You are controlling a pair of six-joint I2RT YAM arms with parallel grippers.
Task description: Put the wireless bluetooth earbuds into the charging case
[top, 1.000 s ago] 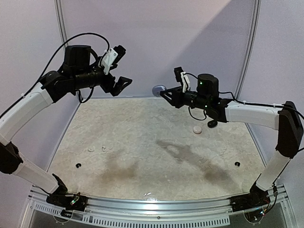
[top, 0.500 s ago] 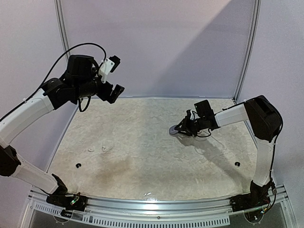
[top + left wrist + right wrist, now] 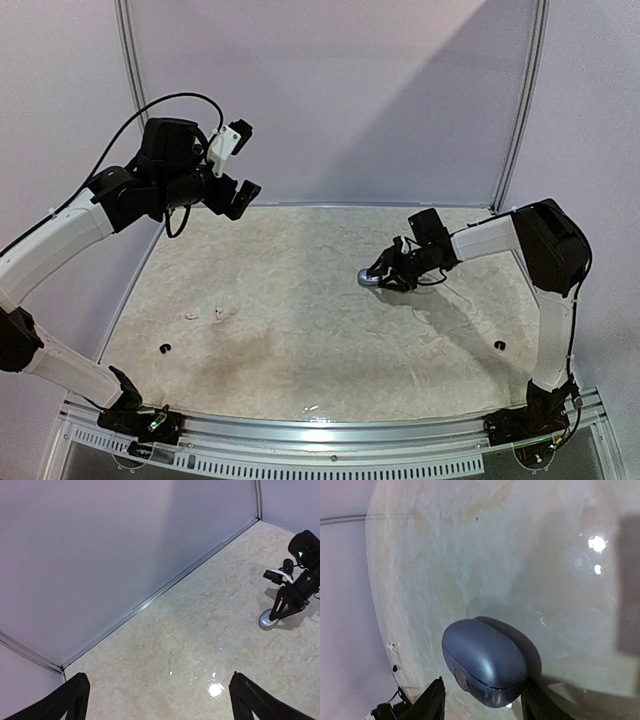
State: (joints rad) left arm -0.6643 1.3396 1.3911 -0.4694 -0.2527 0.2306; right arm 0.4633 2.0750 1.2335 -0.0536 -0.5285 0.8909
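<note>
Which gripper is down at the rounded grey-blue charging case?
The right gripper, low, its fingers either side of the rounded grey-blue charging case; the left gripper hangs open, high up.

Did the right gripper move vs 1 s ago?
Yes. The right gripper has come down from beside the back wall rail toward the near side. It now sits low on the table, fingers either side of the grey charging case.

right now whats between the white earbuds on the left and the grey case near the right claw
Nothing. In the top view the table between the white earbuds and the grey case is bare.
</note>
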